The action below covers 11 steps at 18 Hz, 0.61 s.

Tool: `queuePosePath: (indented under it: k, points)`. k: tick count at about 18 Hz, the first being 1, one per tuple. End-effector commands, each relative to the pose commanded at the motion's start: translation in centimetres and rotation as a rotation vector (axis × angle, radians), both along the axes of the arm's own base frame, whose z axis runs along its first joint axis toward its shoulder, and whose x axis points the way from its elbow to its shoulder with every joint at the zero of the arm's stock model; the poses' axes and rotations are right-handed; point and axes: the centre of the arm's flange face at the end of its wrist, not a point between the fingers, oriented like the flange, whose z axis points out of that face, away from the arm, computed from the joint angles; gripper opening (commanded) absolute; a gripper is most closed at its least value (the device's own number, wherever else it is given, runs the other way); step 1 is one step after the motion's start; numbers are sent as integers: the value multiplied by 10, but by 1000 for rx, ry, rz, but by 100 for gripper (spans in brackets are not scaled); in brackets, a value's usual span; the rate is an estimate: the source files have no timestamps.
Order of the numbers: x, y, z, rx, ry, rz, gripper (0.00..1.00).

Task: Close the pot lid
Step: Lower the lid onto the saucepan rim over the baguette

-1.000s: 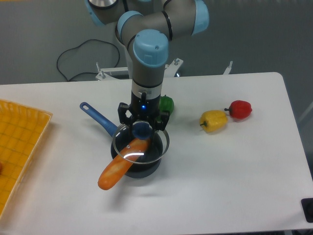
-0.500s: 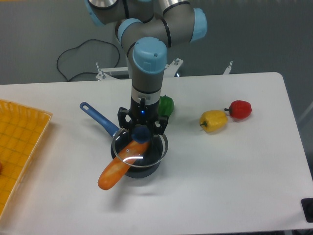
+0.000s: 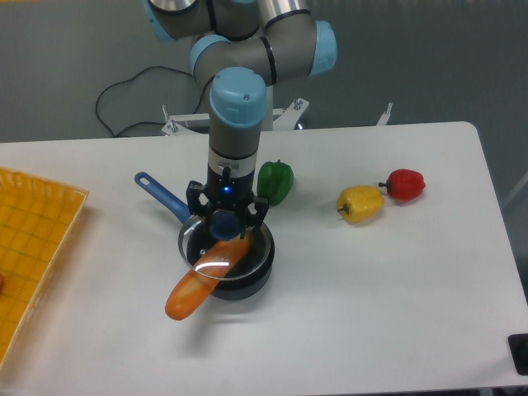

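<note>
Where the white table runs nearest the camera, an orange carrot-like vegetable sticks out with its blunt end in the air and its other end inside the pot, a small dark saucepan whose blue handle reaches back and to the left. Over the pot hangs the lid, a clear glass disc with a thin metal rim, held in the air above the orange vegetable and shifted a little to the left of the pot's mouth, so it does not sit flat on the rim. The gripper comes straight down from above and is clenched on the lid's dark blue knob, a finger on either side of it. At the left edge a yellow tray rests on the table. Just behind the pot, right of the arm, stands a green pepper; well off to the right, a yellow pepper and a red pepper lie just beside each other. Beyond the table a black cable loops across the grey floor.
</note>
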Motion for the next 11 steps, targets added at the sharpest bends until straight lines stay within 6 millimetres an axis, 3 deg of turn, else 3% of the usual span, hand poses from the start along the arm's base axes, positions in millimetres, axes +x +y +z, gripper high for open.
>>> queuePosePath:
  k: [11]
  points:
    - [-1,5,-5,11,15,-4,40]
